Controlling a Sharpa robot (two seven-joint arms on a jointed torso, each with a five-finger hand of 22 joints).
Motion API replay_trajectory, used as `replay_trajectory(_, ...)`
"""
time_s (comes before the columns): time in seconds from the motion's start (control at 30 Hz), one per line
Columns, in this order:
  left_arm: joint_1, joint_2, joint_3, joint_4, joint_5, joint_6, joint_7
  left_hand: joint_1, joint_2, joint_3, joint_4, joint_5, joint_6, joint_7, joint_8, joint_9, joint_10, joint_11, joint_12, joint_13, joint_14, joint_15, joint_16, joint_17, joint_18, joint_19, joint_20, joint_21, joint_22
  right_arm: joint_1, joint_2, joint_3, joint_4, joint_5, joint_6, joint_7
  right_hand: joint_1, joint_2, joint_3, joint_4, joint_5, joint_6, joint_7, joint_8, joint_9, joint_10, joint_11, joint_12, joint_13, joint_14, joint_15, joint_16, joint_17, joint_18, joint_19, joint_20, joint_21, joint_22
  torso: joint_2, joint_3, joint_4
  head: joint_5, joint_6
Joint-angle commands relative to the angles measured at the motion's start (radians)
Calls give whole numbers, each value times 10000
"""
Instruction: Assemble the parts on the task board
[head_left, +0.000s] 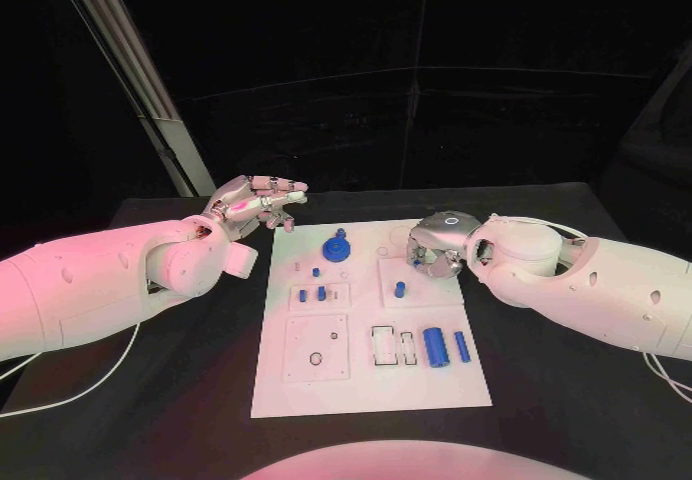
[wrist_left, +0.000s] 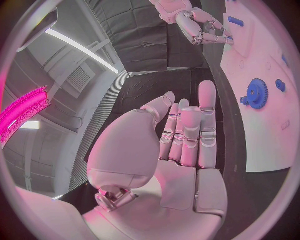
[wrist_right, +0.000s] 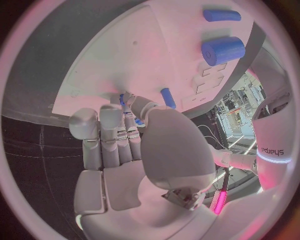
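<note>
left hand (head_left: 260, 205): raised off the board's far-left corner, fingers apart, holding nothing | right hand (head_left: 437, 245): over the task board (head_left: 368, 390) by the far-right edge, fingers (wrist_right: 128, 107) pinching a small blue part (wrist_right: 123, 100) | blue gear (head_left: 336, 247): on the board, far middle | desk (head_left: 577, 420)

In the head view the right silver many-fingered hand (head_left: 437, 250) is turned down over the flat white task board (head_left: 369, 390), so its fingertips and whatever lies under them are hidden. In the right wrist view a small blue piece (wrist_right: 123, 99) peeks out at those fingertips, too covered to tell whether it is held. The small blue pieces beside the blue toothed gear (head_left: 336, 246) are too small to identify.
</note>
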Motion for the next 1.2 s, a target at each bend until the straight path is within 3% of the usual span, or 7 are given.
replay_trajectory(0.03,14,-2,7,13,50,110,20,-29,-38,37,-28,47,-31,34,60,-9,44,7,45,-10,-64,0,-47,-8,139,-89,-8,-33,-10,-62,-2,-62,-17,-100,232,-53,-33,93,58,-9,-47,81,22,42,16,60,25,22,-5,85,-49,47,9,-206,75,-21,49,11,1,1,-3,3,-1)
replay_trajectory(0.07,14,-8,7,-15,50,107,-5,-4,-26,61,-51,50,-41,43,62,-11,39,13,48,-17,-73,2,-62,-35,138,-88,-8,-51,-24,-75,-77,-60,94,-97,-215,-101,-9,108,128,-55,-78,55,55,-18,-7,46,46,-57,-18,84,-39,202,126,-227,96,-22,164,148,2,5,-8,6,68)
replay_trajectory(0.27,13,-10,7,-230,49,118,-148,-1,-24,68,-56,50,-51,49,59,-14,32,17,47,-21,-90,4,-84,-83,138,-89,-7,-59,-30,-83,-431,-51,470,552,-1431,-229,2,104,159,-75,-77,36,67,-44,-17,32,58,-84,-23,76,-32,240,153,-231,94,-17,191,179,-1,3,-15,5,81)
replay_trajectory(0.87,13,0,7,-437,49,163,-234,47,8,134,-105,57,-90,72,56,-20,-5,36,44,-38,-142,16,-154,-214,136,-94,-2,-106,-63,-78,-1078,-14,1411,1437,-2336,-101,44,93,223,-128,-56,30,90,-74,-28,28,74,-118,-25,63,-19,312,204,-236,84,-6,238,227,10,-2,1,-33,139)
replay_trajectory(1.2,12,2,7,-414,49,157,-221,47,8,134,-105,57,-90,72,56,-20,-5,36,44,-38,-142,16,-154,-214,136,-94,-2,-106,-63,-81,-1074,45,2162,2071,-2782,278,70,70,264,-168,-17,27,109,-94,-36,24,89,-139,-26,57,-9,374,251,-241,85,2,282,277,15,1,-9,60,132)
